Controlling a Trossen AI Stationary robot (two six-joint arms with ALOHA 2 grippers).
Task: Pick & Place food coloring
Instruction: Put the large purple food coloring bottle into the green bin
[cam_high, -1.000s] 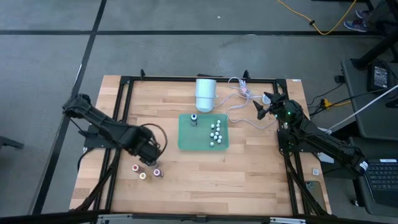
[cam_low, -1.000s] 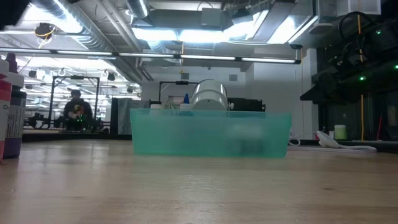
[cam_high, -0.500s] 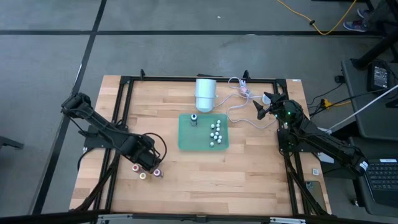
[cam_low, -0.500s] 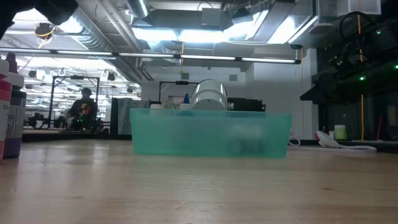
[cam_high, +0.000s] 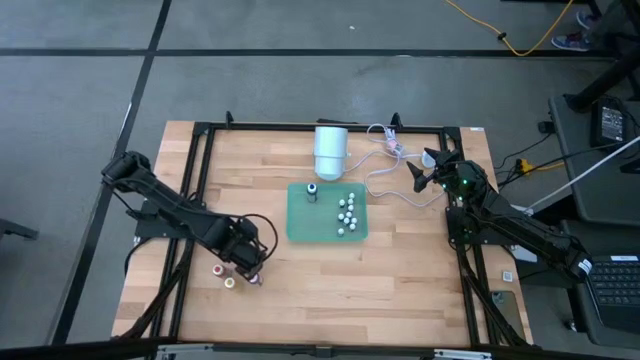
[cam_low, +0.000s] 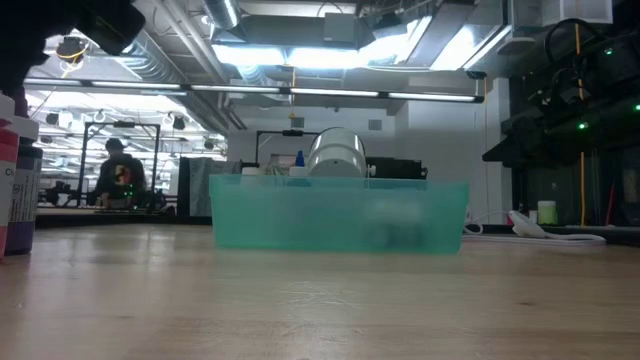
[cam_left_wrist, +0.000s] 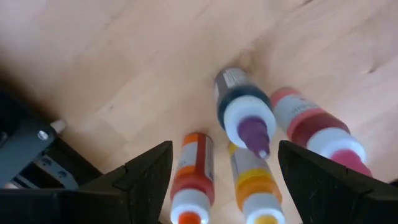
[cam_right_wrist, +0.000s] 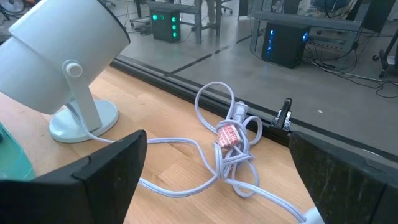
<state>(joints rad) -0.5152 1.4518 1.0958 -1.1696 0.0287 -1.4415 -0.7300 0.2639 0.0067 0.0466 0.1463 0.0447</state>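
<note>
Several small food coloring bottles stand upright on the wood table near its front left. In the left wrist view they show as an orange one, a yellow one, a dark one with a purple tip and a red one. My left gripper hangs open just above them, pointing down. Its fingers stand either side of the orange and yellow bottles, touching none. The high view shows it over the cluster. Another small bottle stands in the green tray. My right gripper waits open at the far right.
White balls lie in the green tray at the table's middle. A white lamp-like cylinder and a coiled grey cable sit behind it. A black frame runs around the table. A person stands far off in the room.
My left gripper has come down toward the bottles, shifting a little toward the table's near edge and right. Its fingers have stayed open. The bottles have not moved.
</note>
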